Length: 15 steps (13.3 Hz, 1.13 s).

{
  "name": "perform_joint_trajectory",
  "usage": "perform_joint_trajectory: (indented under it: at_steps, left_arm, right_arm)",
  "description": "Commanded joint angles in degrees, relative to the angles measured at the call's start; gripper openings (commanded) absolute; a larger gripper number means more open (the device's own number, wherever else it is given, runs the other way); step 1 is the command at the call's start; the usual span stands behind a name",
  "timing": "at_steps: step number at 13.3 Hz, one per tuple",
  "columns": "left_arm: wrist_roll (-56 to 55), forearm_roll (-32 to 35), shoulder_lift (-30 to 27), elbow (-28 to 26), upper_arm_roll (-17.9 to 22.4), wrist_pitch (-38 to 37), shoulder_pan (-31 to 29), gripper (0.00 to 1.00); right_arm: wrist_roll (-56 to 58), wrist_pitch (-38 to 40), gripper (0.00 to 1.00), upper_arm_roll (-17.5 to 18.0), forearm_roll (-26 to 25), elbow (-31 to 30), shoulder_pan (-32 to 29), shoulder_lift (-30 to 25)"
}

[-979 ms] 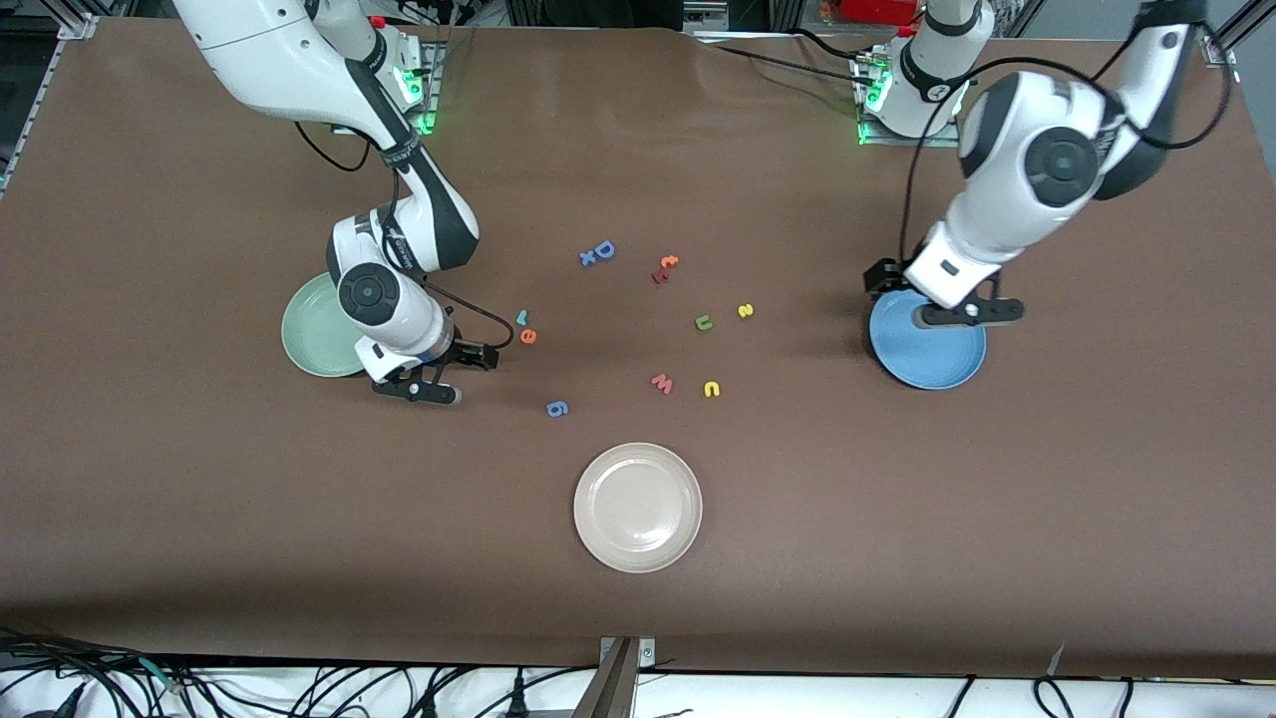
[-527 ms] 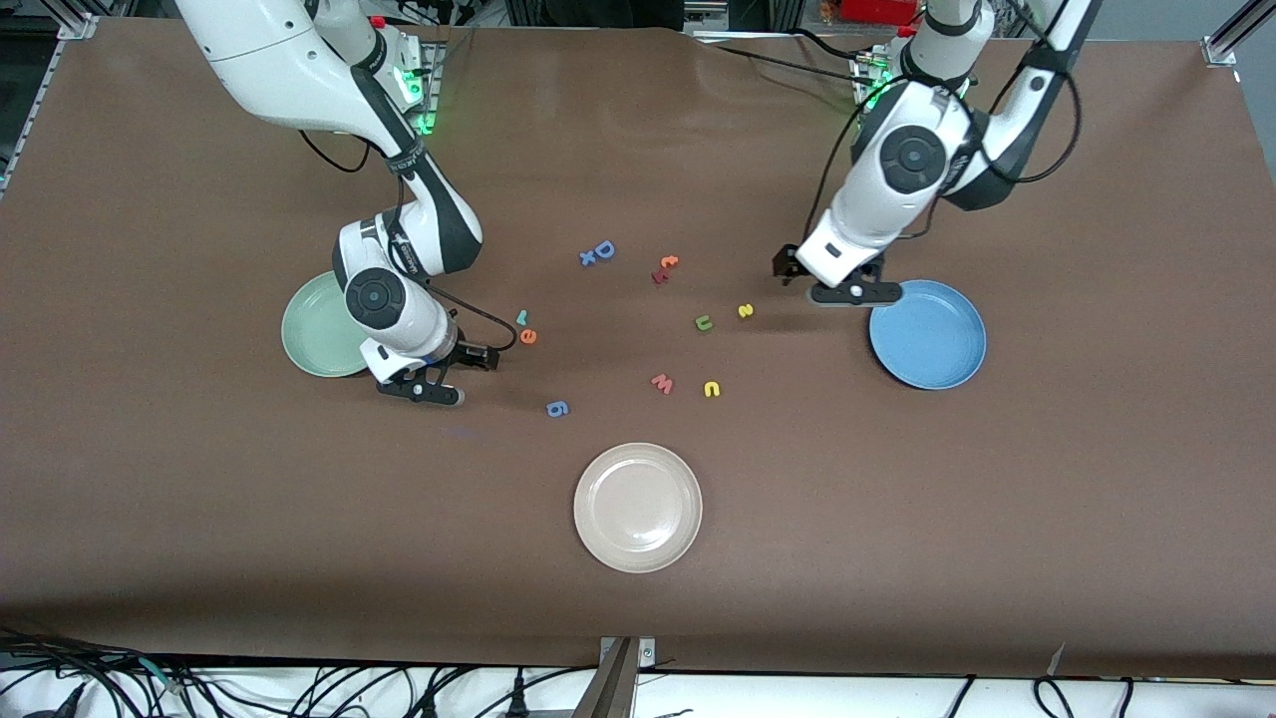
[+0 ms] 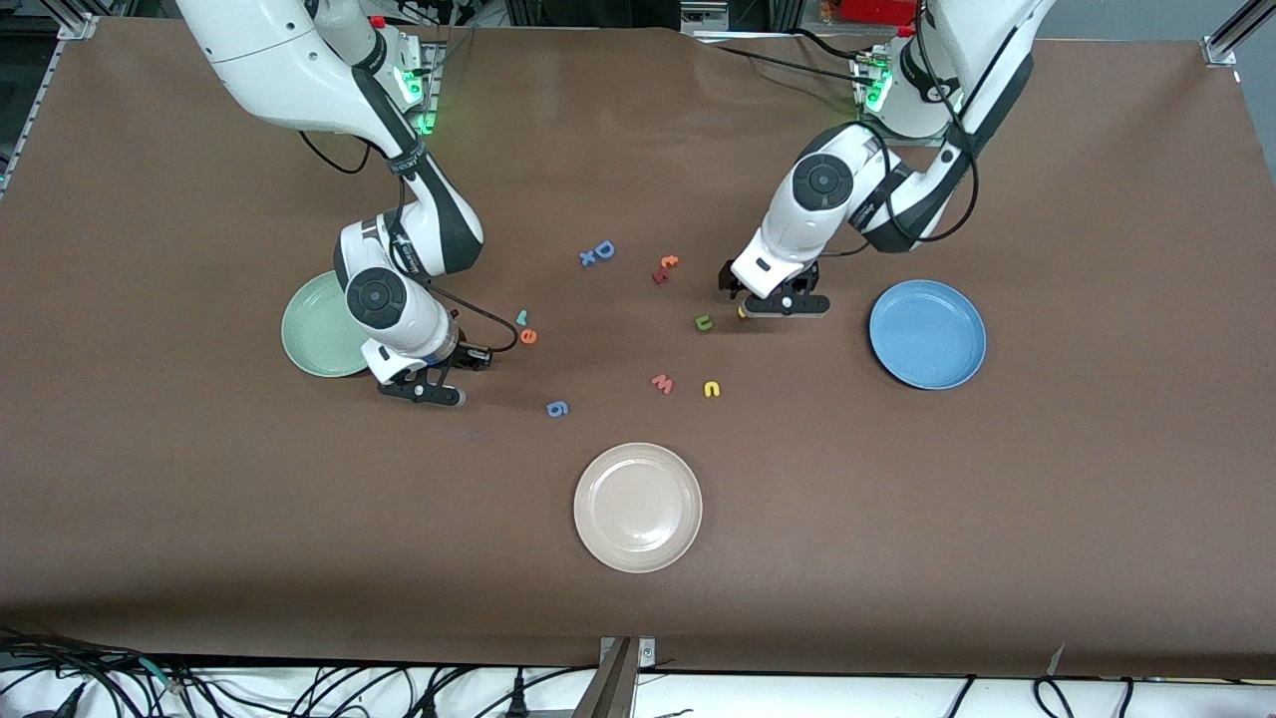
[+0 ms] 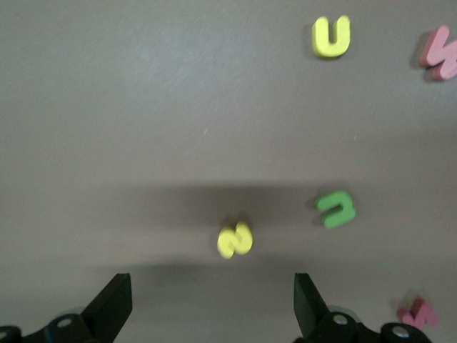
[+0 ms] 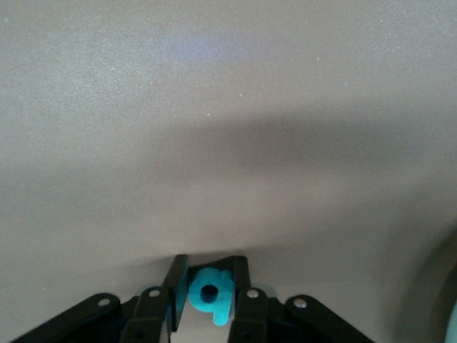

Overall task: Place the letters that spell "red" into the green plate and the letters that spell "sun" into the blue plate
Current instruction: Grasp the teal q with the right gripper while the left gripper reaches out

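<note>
My right gripper [image 3: 419, 390] is down at the table beside the green plate [image 3: 307, 331], and its jaws [image 5: 208, 275] are shut on the teal "d" [image 5: 212, 294]. The teal "r" [image 3: 520, 317] and the orange "e" [image 3: 528, 337] lie together close by. My left gripper [image 3: 785, 305] hangs open over the yellow "s" [image 4: 235, 239], which lies just ahead of its fingertips [image 4: 212, 286]. The olive-green letter [image 3: 704, 322] and the yellow "u" [image 3: 712, 389] lie loose on the table. The blue plate [image 3: 927, 334] stands bare.
A cream-white plate [image 3: 638, 507] sits nearest the front camera. A pink "w" [image 3: 662, 384], a blue figure [image 3: 557, 408], a blue capital "D" [image 3: 604, 249] and dark red and orange letters [image 3: 664, 267] are scattered mid-table.
My left arm has swung from over the blue plate to over the yellow "s". My right gripper has closed on the teal "d".
</note>
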<state>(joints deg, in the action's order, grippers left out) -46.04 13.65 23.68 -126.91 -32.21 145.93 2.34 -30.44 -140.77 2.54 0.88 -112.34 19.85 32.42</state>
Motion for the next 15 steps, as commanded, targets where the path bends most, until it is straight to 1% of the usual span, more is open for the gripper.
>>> perform_joint_trajectory:
  at_steps: [1,4,6,7,8,11,13,15]
  left_arm:
    - [-1.5,2.4,5.0,5.0,0.0,-1.8,0.1,1.00]
    - [-1.7,2.5,6.9,5.1,0.1,-2.0,0.4,1.00]
    - [-1.7,2.6,6.9,5.0,0.2,-2.1,0.8,1.00]
    - [-1.7,2.6,7.2,5.0,0.3,-2.2,0.9,1.00]
    - [-1.7,2.6,7.3,5.0,0.4,-2.2,1.0,1.00]
    - [-1.7,3.0,7.9,5.0,0.7,-2.4,1.6,1.00]
    - [-2.6,4.5,8.4,5.0,1.0,-2.6,1.8,0.99]
    - [-2.7,5.1,8.4,5.1,1.1,-2.6,1.9,0.98]
  right_arm:
    - [-0.1,-0.9,0.16,0.2,0.6,-0.3,0.3,0.6]
    - [-0.1,-0.5,0.06,0.2,0.6,-0.1,0.3,0.6]
    - [0.2,0.2,0.05,0.2,0.7,0.1,0.2,0.3]
    - [0.4,2.2,0.05,0.1,0.7,0.4,0.2,-0.4]
    - [0.5,6.1,0.05,0.0,0.7,1.8,0.0,-1.6]
    - [0.5,19.4,0.05,-0.6,0.8,9.4,-0.5,-2.5]
    - [1.6,24.3,0.05,-1.2,0.8,12.0,-1.8,-4.3]
    - [6.3,28.2,0.05,-1.3,0.8,13.2,-5.4,-5.3]
